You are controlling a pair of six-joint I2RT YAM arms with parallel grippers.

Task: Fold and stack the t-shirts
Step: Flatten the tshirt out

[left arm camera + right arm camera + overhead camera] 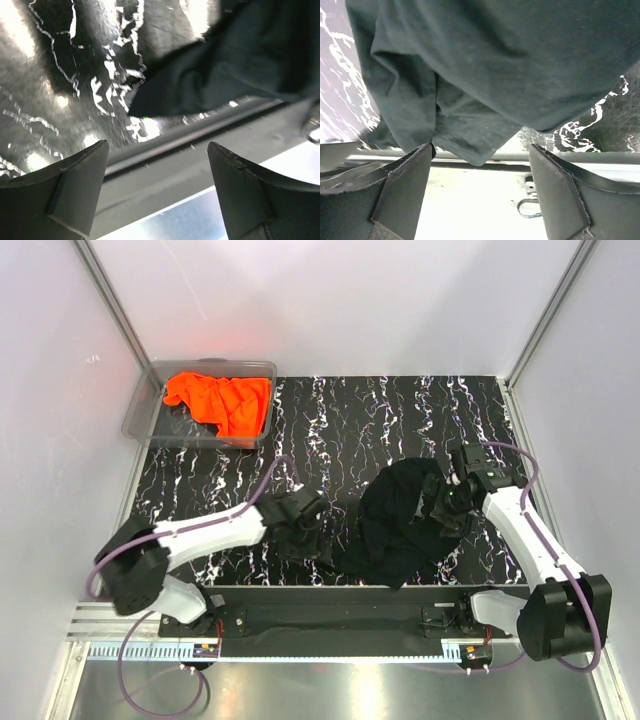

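Observation:
The black t-shirt (pixel 400 525) lies crumpled on the marbled table near its front edge, between the two arms. Its corner shows in the left wrist view (pixel 220 75) and its folds fill the right wrist view (pixel 485 75). The orange t-shirt (pixel 220 402) lies bunched in the clear bin at the back left. My left gripper (pixel 318 533) is open and empty just left of the black shirt. My right gripper (pixel 443 508) is open over the shirt's right side; cloth hangs just ahead of the fingertips (pixel 407 175), not clamped.
The clear plastic bin (pixel 140 410) stands at the table's back left corner. The front metal rail (pixel 340 595) runs along the near edge under the black shirt's hem. White walls close in on both sides.

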